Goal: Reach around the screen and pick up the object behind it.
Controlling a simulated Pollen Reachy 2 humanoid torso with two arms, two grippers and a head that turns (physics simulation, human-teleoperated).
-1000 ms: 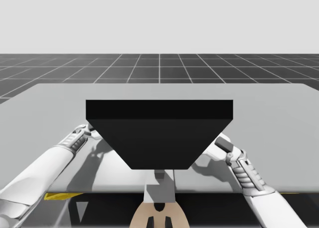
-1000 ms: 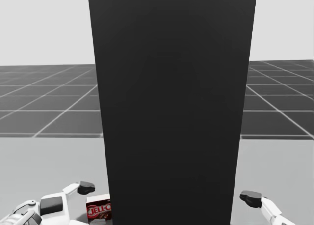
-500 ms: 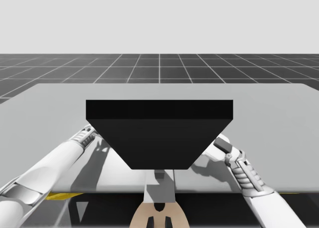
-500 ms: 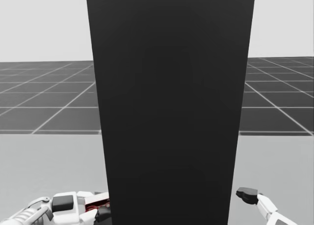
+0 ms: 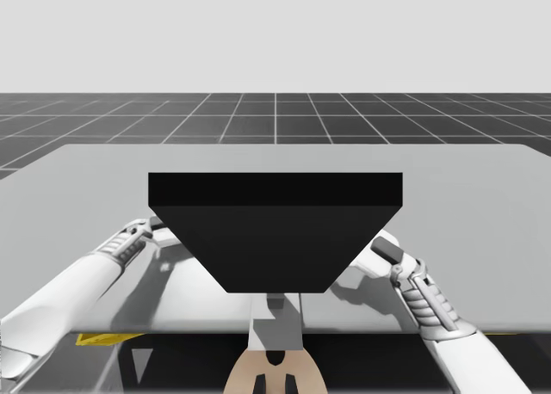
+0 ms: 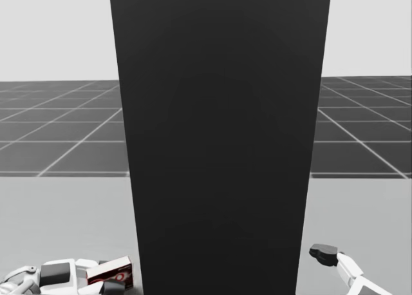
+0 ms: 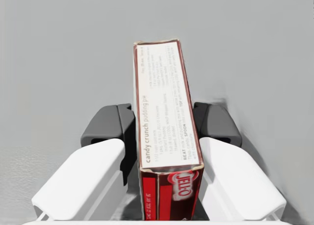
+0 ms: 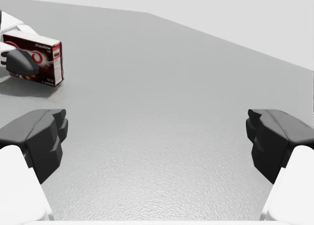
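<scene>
Left arm (image 5: 86,278): drawn back from screen (image 6: 219,140) since earlier.
Left gripper (image 7: 163,124): clamped on red box (image 7: 164,112).
Red box: beside screen's left edge.
Right gripper (image 8: 157,136): spread, unloaded.
Progress: grasp made; lift left.

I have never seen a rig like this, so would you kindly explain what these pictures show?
This is a simulated humanoid robot at a grey table, with two arms that each end in a two-finger pincer. One picture looks down from a fixed camera above the table, one comes from the robot's head, and two come from cameras on its hands. The tall black screen stands on the table and blocks much of the head view. The left pincer is shut on a red box, with one finger on each side of it. The right pincer is open and holds nothing. Beyond it, the same box appears in the other pincer.
</scene>
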